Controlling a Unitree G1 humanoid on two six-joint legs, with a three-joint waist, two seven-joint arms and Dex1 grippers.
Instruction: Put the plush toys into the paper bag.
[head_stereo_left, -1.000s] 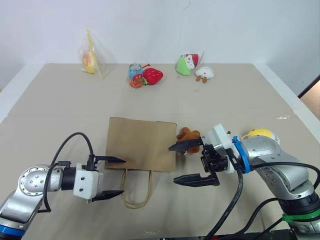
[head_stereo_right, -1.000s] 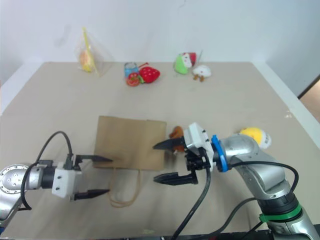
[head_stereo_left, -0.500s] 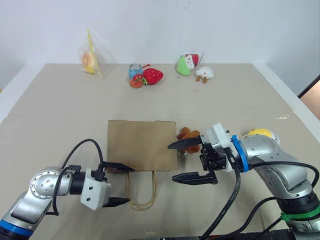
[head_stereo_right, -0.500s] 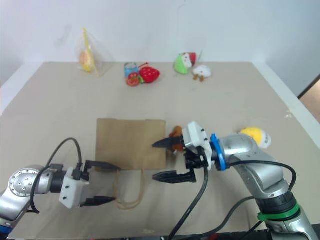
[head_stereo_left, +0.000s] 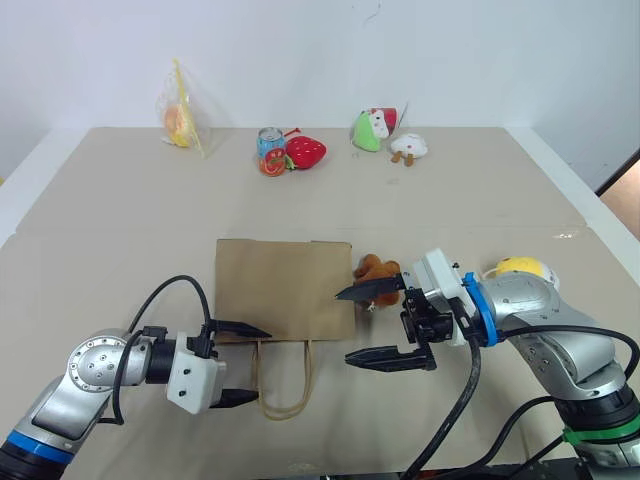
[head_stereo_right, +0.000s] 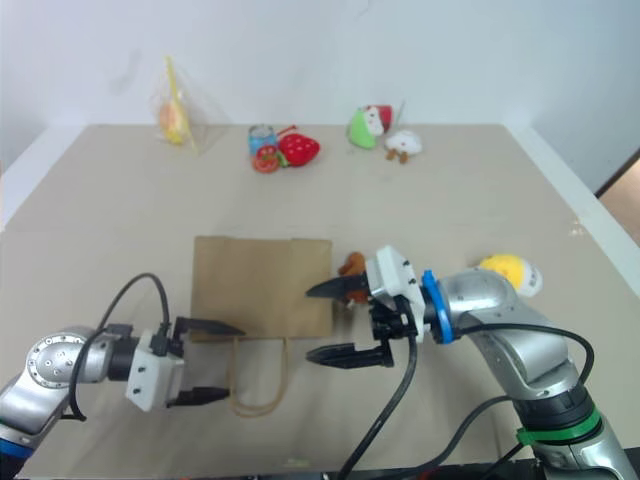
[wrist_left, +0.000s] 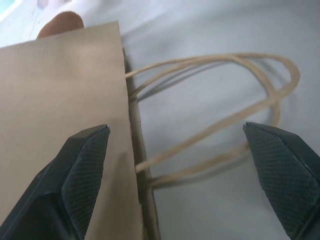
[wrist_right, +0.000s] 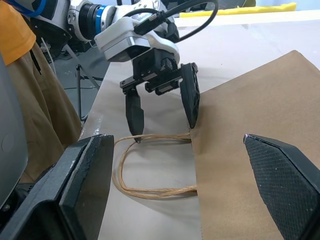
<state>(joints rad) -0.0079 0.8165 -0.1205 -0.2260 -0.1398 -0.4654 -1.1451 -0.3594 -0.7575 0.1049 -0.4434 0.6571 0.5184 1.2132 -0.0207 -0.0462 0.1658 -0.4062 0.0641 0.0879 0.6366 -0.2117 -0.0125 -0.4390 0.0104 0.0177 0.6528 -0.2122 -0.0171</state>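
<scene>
Left gripper (head_stereo_left: 245, 364), jaws wide, straddles the flat paper bag's (head_stereo_left: 283, 288) handles (head_stereo_left: 283, 382); right gripper (head_stereo_left: 363, 325), jaws wide, hovers at the bag's four o'clock.

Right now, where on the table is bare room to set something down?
Free: the wide strip between the paper bag and the far row, and the table's left side. Crowded: the far edge, from the clear yellow plastic bag to the white plush, and around the brown plush by the right gripper.
</scene>
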